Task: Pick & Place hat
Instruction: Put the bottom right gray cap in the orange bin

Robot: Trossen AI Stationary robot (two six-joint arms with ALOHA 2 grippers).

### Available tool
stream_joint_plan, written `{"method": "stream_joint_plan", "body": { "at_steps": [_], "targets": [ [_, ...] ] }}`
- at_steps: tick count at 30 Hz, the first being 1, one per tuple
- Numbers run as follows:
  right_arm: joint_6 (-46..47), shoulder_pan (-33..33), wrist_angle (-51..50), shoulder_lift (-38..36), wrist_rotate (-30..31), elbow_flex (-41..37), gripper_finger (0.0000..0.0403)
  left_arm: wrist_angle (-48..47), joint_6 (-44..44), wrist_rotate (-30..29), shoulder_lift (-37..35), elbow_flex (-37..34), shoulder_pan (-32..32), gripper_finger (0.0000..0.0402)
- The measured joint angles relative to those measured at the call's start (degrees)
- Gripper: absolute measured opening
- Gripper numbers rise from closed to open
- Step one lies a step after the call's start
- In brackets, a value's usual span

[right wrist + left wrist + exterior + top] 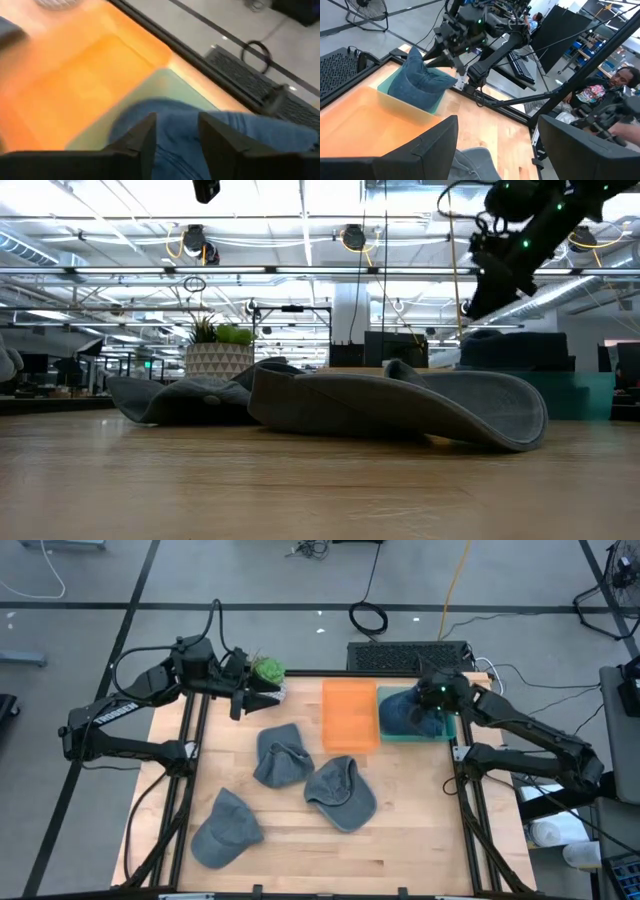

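A blue denim hat [405, 712] lies crumpled inside a green bin [395, 736] at the table's far right, with one peak standing up [414, 56]. My right gripper [432, 705] hovers just above it, open, its fingers astride the cloth [240, 135] without touching; the low view shows a gap between the gripper [475, 305] and the hat [520, 345]. Three grey hats rest flat on the wood: one at centre [280, 755], one right of it [340, 792], one near the front left [225, 830]. My left gripper [240, 695] waits open at the far left.
An orange bin [350, 715] stands against the green bin's left side. A potted plant [267, 670] sits at the far edge beside my left gripper. Bare wood lies along the near right of the table. A person [620, 82] sits beyond the table's right side.
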Motion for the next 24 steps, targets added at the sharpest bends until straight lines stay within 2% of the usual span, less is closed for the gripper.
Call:
{"method": "stream_joint_plan", "body": {
  "at_steps": [4,8,12,16,19,24],
  "targets": [
    [1.17,0.01,-0.07,-0.07,-4.40,3.89,0.0169,0.04,0.89,0.00,0.00,0.00,0.00,0.0285],
    [4.46,1.36,-0.07,-0.03,-6.12,8.56,0.0198,1.28,1.12,-0.01,0.00,0.00,0.22,0.0285],
    [10.48,3.68,-0.05,0.22,-6.56,13.91,0.0218,3.51,1.32,-0.07,0.00,0.00,0.67,0.0285],
    [13.91,7.44,-0.18,1.63,-10.73,19.73,0.0228,5.75,2.25,-0.07,0.00,0.00,0.70,0.0285],
    [14.59,12.75,-1.21,3.85,-10.27,23.86,0.0229,6.88,2.59,-0.07,-0.01,0.01,0.70,0.0285],
    [14.62,21.23,-6.42,8.61,-4.28,29.90,0.0229,6.92,2.32,-0.90,-0.02,0.02,0.70,0.0285]
  ]
}}
